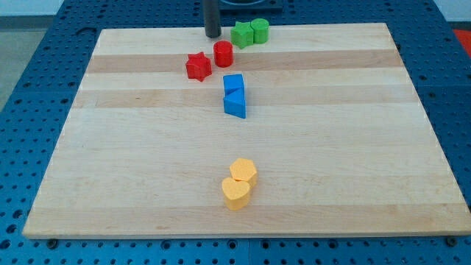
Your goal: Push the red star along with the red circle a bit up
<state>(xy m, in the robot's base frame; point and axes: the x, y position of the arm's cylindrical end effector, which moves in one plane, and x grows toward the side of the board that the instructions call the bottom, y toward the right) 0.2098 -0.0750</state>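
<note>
The red star (pixel 198 66) lies near the view's top, left of centre, on the wooden board (pixel 132 147). The red circle (pixel 223 54) stands just to its upper right, close beside it. My tip (pixel 213 34) is at the board's top edge, just above the red circle and a little to its left, apart from both red blocks. The rod rises out of the view's top.
A green star (pixel 241 34) and a green circle (pixel 259 31) sit together right of my tip. A blue cube (pixel 233 83) and a blue triangle (pixel 235 105) touch below the red circle. A yellow hexagon (pixel 243 171) and a yellow heart (pixel 235 193) lie near the view's bottom.
</note>
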